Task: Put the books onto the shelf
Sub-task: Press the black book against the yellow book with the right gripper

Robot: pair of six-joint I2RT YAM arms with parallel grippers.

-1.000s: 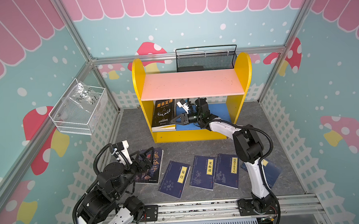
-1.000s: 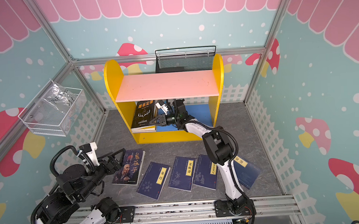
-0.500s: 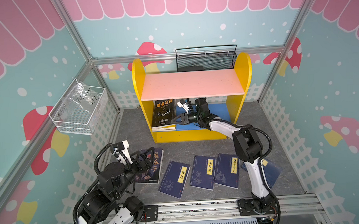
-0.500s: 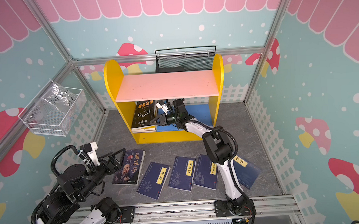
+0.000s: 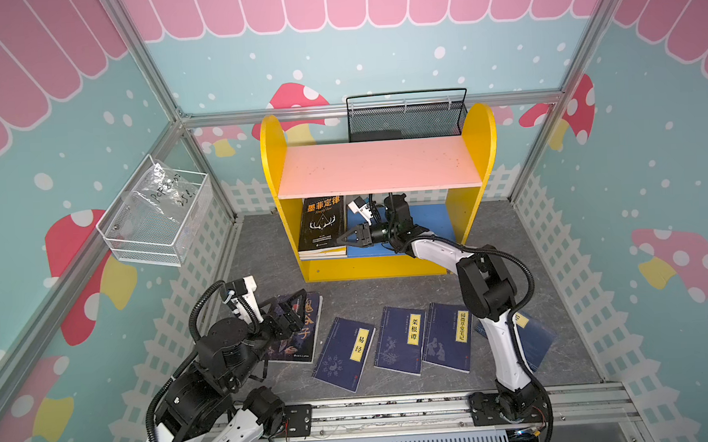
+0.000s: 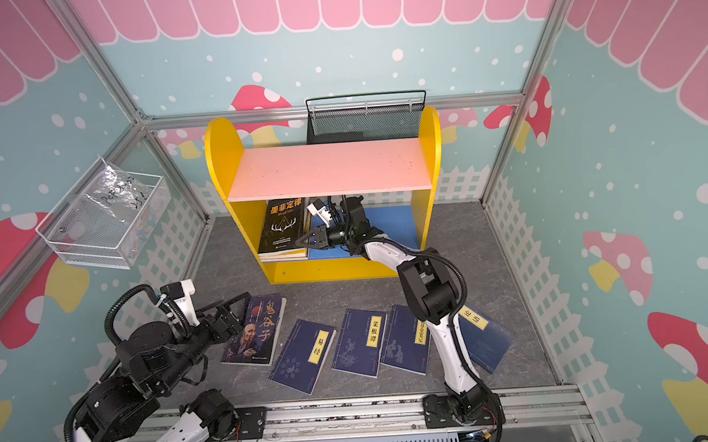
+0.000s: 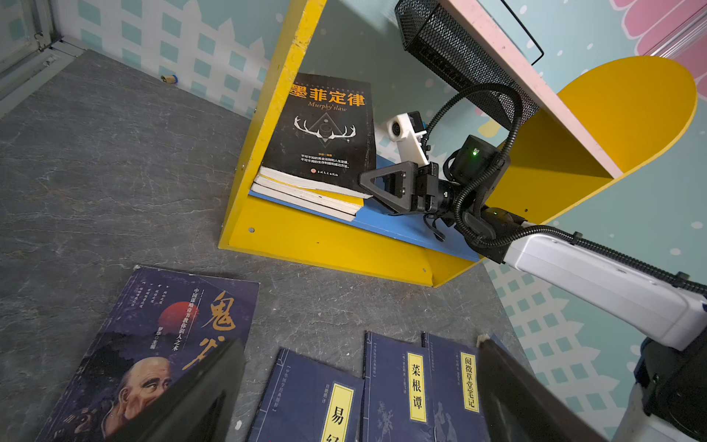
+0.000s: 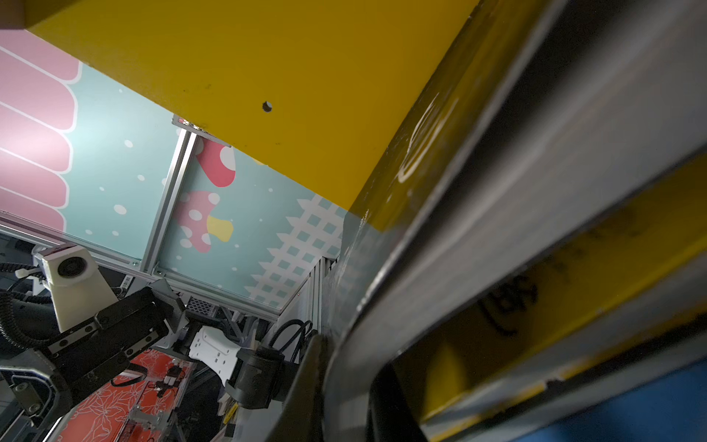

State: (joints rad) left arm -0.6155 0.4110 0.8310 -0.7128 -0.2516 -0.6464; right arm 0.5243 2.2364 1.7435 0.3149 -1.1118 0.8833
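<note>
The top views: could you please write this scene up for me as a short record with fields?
Furniture: shelf with yellow sides; pink upper board holds no books; black mesh basket at its rear.
Shelved: stack of books lying flat at the left end of the blue lower board, black book on top.
Unshelved: on the floor, red-moon book and four navy books, the last partly under the right arm.
Arms: left gripper open above the red-moon book; right gripper shut, tip at the stack's right edge.
</note>
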